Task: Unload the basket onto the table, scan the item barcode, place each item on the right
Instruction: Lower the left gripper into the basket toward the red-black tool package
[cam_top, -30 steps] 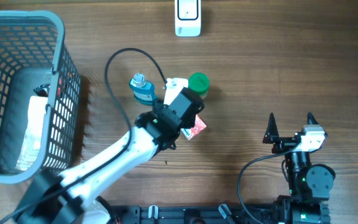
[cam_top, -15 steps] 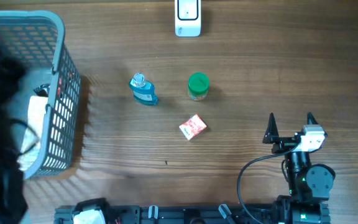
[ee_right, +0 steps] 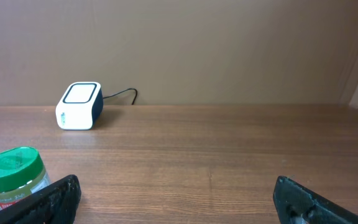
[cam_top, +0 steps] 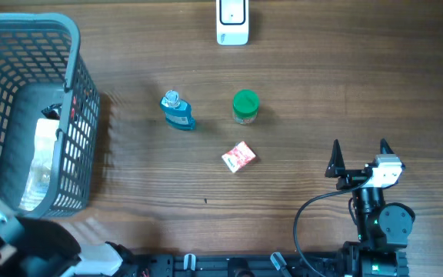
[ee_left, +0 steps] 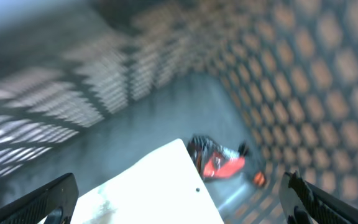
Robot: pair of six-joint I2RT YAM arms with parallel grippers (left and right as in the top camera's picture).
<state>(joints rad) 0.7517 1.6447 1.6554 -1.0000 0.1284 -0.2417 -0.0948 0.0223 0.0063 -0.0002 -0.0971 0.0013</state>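
Wood table (cam_top: 321, 85) w/ grey mesh basket (cam_top: 71, 69) at far L. Inside it a white box (ee_left: 142, 186) lies on the floor, w/ a small red-black item (ee_left: 219, 163) just beside it by the wall. L gripper (ee_left: 180, 186) hangs over the basket interior, fingers spread wide, nothing btwn them. R gripper (cam_top: 359, 150) sits near the front R edge, spread wide too, empty, facing the white scanner (cam_top: 232, 21) at the table's far edge. 3 items sit loose mid-table, apart from each other: blue bottle (cam_top: 178, 111), green-lid jar (cam_top: 245, 106) to its R, red-white packet (cam_top: 238, 157) nearer the front.
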